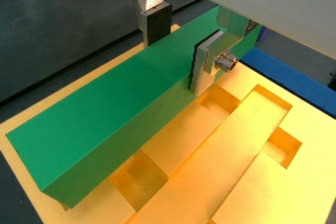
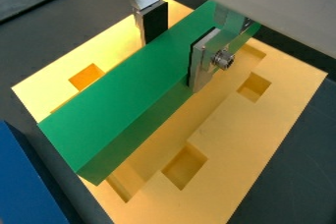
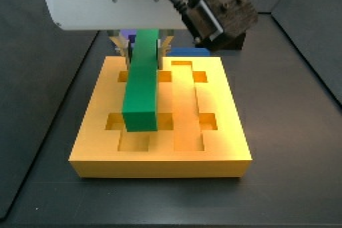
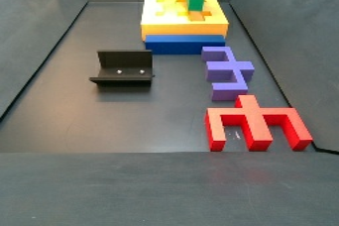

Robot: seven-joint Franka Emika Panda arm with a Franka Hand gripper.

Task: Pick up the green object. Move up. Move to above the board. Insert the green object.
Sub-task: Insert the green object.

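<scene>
We have the green object (image 1: 118, 110) clamped in the end effector (image 1: 178, 43): in both wrist views one silver finger (image 2: 206, 59) presses flat on one long face and the dark pad (image 2: 151, 22) of its mate sits against the opposite face, near the middle of the bar. The bar hangs directly over the board (image 3: 227, 137), and we judge we are at the insertion step.

What matters for us now is alignment. In a side view the green object's long axis runs near-to-far, along the board's length and parallel to its grooves (image 1: 237, 140), over the board's left-of-centre part. Its near end hovers clear above the board's top, and it has not entered a groove.

Elsewhere on the table (image 4: 119, 121) stand the fixture (image 4: 123, 68), a purple block (image 4: 228, 71) and a red piece (image 4: 257, 126), all well apart from the board.
</scene>
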